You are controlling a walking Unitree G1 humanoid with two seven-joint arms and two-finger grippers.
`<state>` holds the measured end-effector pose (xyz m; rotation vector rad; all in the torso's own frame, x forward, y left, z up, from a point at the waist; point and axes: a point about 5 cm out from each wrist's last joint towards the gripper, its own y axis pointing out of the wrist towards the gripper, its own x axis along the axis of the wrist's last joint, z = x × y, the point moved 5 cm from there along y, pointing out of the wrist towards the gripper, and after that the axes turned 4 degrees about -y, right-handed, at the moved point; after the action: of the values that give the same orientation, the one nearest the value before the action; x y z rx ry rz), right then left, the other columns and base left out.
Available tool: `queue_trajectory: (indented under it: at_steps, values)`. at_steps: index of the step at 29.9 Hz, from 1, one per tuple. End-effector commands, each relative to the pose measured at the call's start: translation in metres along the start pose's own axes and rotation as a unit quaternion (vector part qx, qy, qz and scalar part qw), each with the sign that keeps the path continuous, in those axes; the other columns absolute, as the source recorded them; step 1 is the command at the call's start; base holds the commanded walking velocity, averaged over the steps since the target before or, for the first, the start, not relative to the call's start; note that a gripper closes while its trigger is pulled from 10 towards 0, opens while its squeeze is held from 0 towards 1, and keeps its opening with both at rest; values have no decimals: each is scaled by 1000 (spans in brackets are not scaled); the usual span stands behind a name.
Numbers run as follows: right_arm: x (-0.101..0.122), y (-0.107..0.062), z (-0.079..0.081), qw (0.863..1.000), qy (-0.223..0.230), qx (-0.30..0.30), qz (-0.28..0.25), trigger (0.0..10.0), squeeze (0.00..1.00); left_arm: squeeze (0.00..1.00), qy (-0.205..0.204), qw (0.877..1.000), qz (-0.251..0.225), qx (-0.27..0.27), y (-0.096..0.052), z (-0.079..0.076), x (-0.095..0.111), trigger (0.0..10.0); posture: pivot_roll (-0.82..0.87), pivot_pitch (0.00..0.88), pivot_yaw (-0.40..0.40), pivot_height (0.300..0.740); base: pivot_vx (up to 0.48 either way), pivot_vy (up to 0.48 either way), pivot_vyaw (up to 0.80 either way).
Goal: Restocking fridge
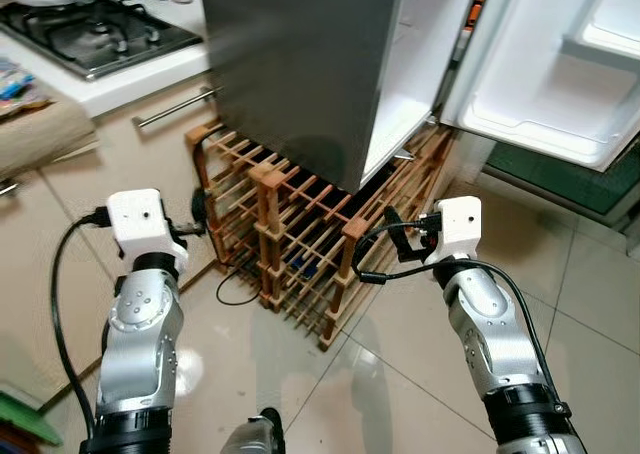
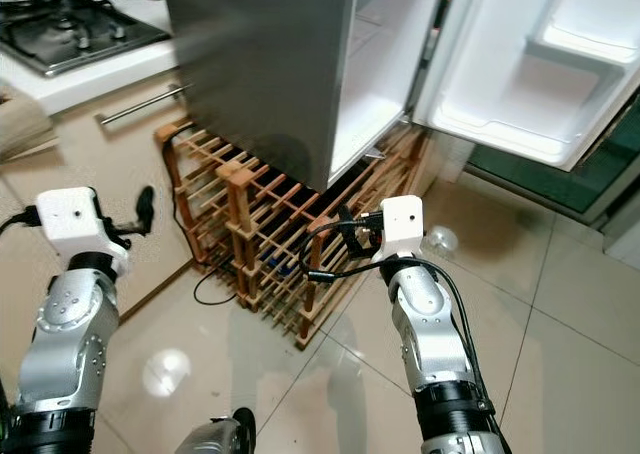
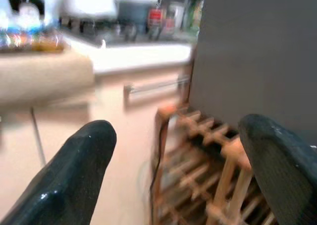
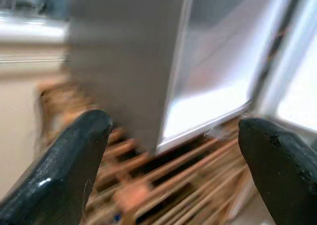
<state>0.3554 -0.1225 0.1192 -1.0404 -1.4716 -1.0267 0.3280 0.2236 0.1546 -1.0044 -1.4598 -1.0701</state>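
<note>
Tiled floor (image 1: 600,304) under a wooden rack (image 1: 290,234); fridge (image 1: 300,64) at 12 o'clock stands upright, door (image 1: 560,64) swung open rightward; left claw (image 3: 173,170) and right claw (image 4: 173,165) spread wide, empty, touching nothing

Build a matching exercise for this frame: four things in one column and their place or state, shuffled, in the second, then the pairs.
1. fridge door
2. wooden rack
3. gas hob
4. left gripper

A. on the floor under the fridge body
B. open, holding nothing
C. on the white counter
D. swung open, shelves bare

Pairs: 1-D, 2-A, 3-C, 4-B
</note>
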Motion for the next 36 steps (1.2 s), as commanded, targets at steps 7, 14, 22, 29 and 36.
queue_trajectory:
  at_steps: [7,14,22,29,36]
  values:
    - [5,9,-5,1000,17,1,-5,10000,0,0,23,999,7,-37,3,-26,0,10000,-48,0,-35,740,0,0,471]
    - [2,11,3,999,46,10,-2,10000,0,0,17,999,19,-32,2,-26,-6,10000,-49,0,-30,740,0,0,461]
    - [2,15,13,998,49,32,0,10000,0,0,47,999,18,1,3,-24,-4,10000,-49,0,-33,740,0,-420,456]
    - [4,18,12,999,44,32,-3,10000,0,0,59,998,19,-4,7,-29,-5,10000,-49,2,-38,740,0,-480,435]
    - [0,14,11,999,29,30,1,10000,0,0,-2,1000,30,7,4,-25,-11,10000,-43,4,-44,740,0,-339,424]
